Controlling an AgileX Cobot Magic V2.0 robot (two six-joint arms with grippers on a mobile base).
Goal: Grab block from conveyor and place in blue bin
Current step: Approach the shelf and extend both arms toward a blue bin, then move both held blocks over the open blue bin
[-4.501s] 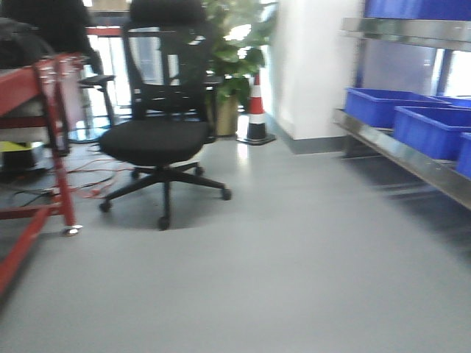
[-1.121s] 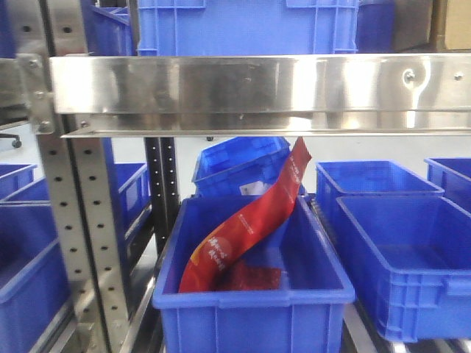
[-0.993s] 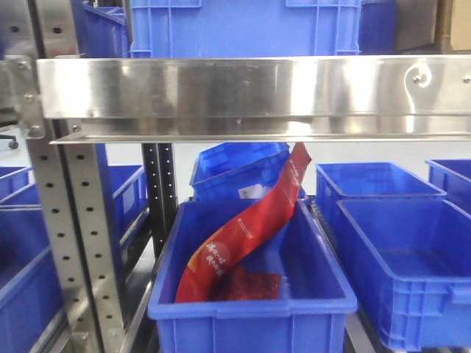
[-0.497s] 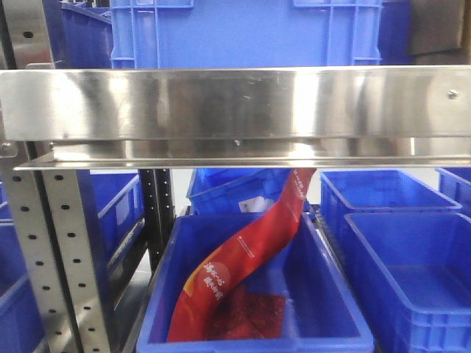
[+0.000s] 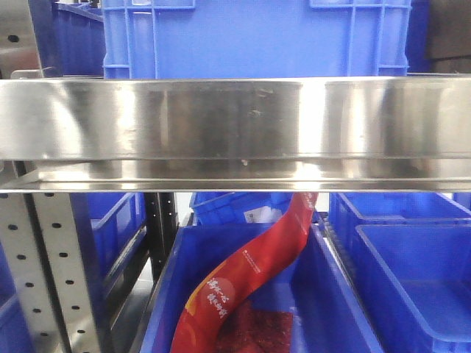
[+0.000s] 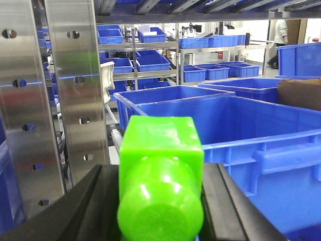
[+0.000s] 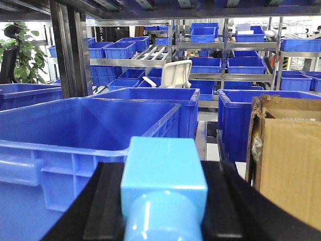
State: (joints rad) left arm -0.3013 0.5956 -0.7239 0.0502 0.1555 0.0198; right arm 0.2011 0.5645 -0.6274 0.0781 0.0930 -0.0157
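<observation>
Left tool: your left tool was pinched on a green block, with a dark finger pressed to each side of it.
Green block: it sat between the fingers, square end pointing forward and a round stub facing the wrist camera.
Ahead of left tool: a near blue bin was just past the block and to its right, open and seen over its rim. More blue bins stood in rows behind it.
Left side, left wrist view: two perforated steel uprights stood close by.
Right tool: your right tool was clamped on a light blue block, black fingers on both flanks.
Light blue block: same pose as the green one, square end forward.
Ahead of right tool: a big blue bin lay to the left of the block, its rim at about block height. A cardboard box stood to the right.
Far back, right wrist view: a white crate was tilted among the shelf bins and a plant stood at far left.
Front view: a steel shelf rail ran across the middle with an upper blue crate on it.
Below the rail: a lower blue bin held a red packet leaning up towards its back right.
Block vs bin: both blocks were in your tools, neither inside a bin.
</observation>
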